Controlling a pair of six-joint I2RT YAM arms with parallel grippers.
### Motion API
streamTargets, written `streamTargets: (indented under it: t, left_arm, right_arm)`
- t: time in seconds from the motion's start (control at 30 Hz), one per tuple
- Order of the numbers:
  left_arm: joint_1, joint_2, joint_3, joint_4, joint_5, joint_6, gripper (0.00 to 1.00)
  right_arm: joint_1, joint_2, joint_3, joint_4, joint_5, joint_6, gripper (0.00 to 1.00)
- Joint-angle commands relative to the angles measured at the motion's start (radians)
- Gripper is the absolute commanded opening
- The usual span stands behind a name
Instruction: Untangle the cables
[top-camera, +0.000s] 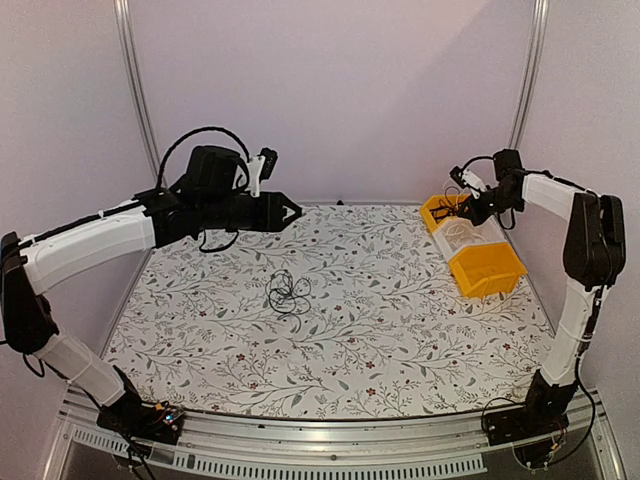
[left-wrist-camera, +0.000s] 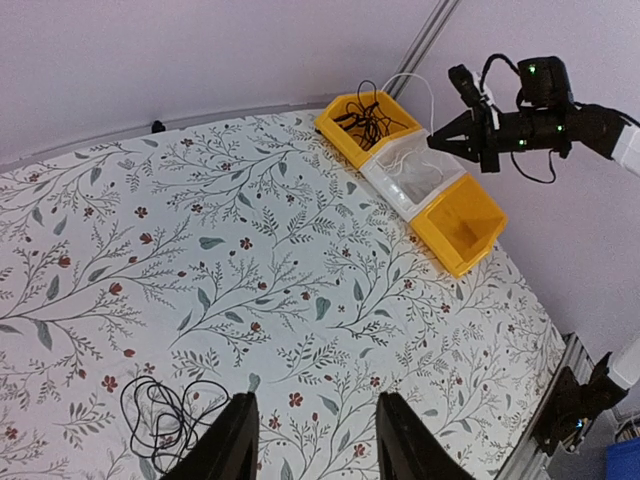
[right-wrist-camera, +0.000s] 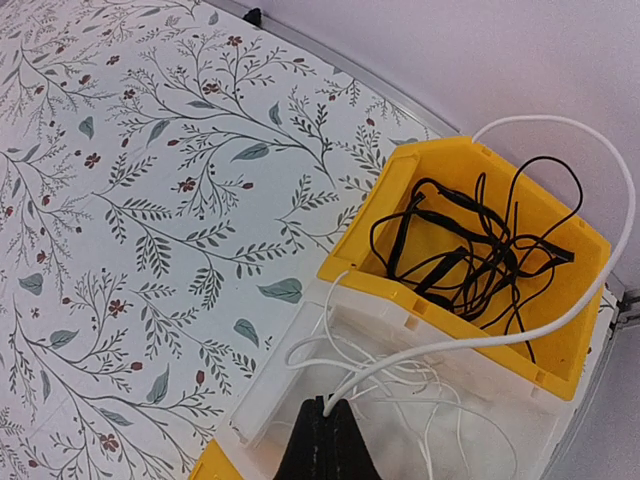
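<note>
Floral table (top-camera: 400, 340) open around cables (top-camera: 288, 292); left hand (left-wrist-camera: 315, 440) spread, right hand (right-wrist-camera: 322, 408) pinches white cord (right-wrist-camera: 500, 340).

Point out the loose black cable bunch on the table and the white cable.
black cable bunch (top-camera: 288, 292): top external view, middle of the loops.
white cable (right-wrist-camera: 540, 118): right wrist view, top of its arch.

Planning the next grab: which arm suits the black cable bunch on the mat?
Left: left gripper open near the cables; right gripper shut on a white cable over the clear bin.

No readable text, labels or numbers
</note>
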Motion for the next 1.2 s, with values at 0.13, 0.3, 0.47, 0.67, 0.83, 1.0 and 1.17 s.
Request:
streamTargets:
  t: [0.13, 0.3, 0.47, 0.67, 0.83, 1.0, 1.17]
  left_arm:
    - [-0.008, -0.048, -0.055, -0.008, -0.02, -0.037, 0.43]
    - [-0.008, -0.062, -0.076, -0.004, -0.029, -0.046, 0.43]
    - [-0.008, -0.067, -0.083, -0.003, -0.032, -0.052, 0.43]
    - [-0.009, -0.08, -0.101, 0.003, -0.038, -0.058, 0.43]
    - [-0.008, -0.086, -0.118, 0.021, -0.038, -0.069, 0.43]
    - [-0.008, -0.084, -0.119, 0.025, -0.036, -0.068, 0.43]
    - [-0.008, -0.087, -0.127, 0.026, -0.037, -0.068, 0.43]
  right_arm:
    - [0.001, 0.089, 0.039, -0.07, 0.028, 0.008, 0.0]
    - [0.0, 0.166, 0.112, -0.109, 0.13, 0.04, 0.0]
    - [0.0, 0.238, 0.165, -0.17, 0.172, 0.058, 0.0]
    - [0.0, 0.226, 0.147, -0.183, 0.143, 0.047, 0.0]
    - [0.001, 0.131, 0.09, -0.119, 0.148, 0.051, 0.0]
    - [-0.034, 0.056, 0.035, -0.062, 0.16, 0.044, 0.0]
    - [-0.036, -0.034, -0.022, -0.018, 0.152, 0.02, 0.0]
